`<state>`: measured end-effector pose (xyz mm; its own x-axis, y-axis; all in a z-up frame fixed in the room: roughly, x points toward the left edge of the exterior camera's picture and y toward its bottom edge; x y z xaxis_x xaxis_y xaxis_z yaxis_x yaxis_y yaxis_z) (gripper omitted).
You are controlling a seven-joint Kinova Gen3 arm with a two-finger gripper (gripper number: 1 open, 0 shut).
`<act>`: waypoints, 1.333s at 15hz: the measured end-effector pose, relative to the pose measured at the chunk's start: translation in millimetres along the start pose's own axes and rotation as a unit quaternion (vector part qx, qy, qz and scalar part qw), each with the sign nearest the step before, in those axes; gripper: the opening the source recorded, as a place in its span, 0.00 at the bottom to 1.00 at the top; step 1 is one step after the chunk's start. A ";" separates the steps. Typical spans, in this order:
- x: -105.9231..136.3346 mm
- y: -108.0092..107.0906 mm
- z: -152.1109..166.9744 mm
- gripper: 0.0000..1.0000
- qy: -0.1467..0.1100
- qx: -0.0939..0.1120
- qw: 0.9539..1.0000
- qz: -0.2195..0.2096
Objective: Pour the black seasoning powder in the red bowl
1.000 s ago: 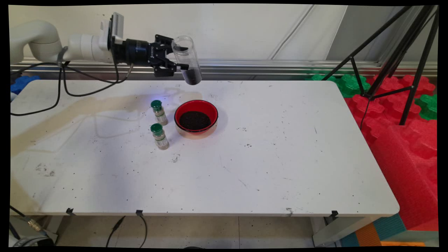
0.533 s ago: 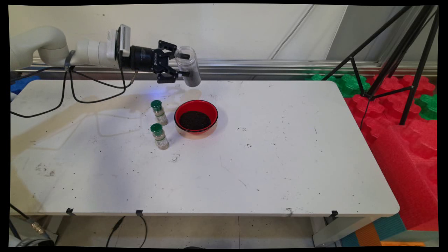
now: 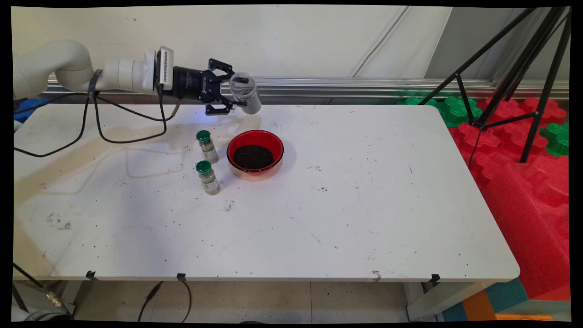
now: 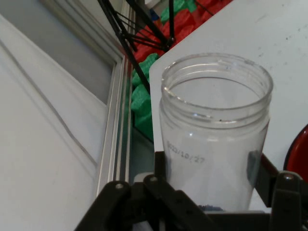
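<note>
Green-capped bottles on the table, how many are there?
2. One green-capped bottle stands just left of the red bowl; the other stands nearer the camera, left of the bowl's near edge. None seems hidden.

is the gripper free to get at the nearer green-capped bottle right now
Probably not as things stand: the gripper is shut on a clear jar, so its fingers are taken. The way itself looks open; the nearer green-capped bottle stands apart from the red bowl.
</note>
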<state>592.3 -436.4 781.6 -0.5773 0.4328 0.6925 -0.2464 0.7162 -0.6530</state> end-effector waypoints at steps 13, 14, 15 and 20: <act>0.7 16.0 6.3 0.00 -0.006 -0.008 0.985 0.173; 0.6 16.7 6.7 0.00 -0.006 -0.008 0.983 0.185; 0.5 17.2 7.1 0.00 -0.007 -0.008 0.981 0.196; -0.1 19.9 9.5 0.00 -0.011 -0.005 0.965 0.262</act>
<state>580.1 -427.4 765.6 -0.6370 0.7253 0.2610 0.0913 0.4072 -0.9088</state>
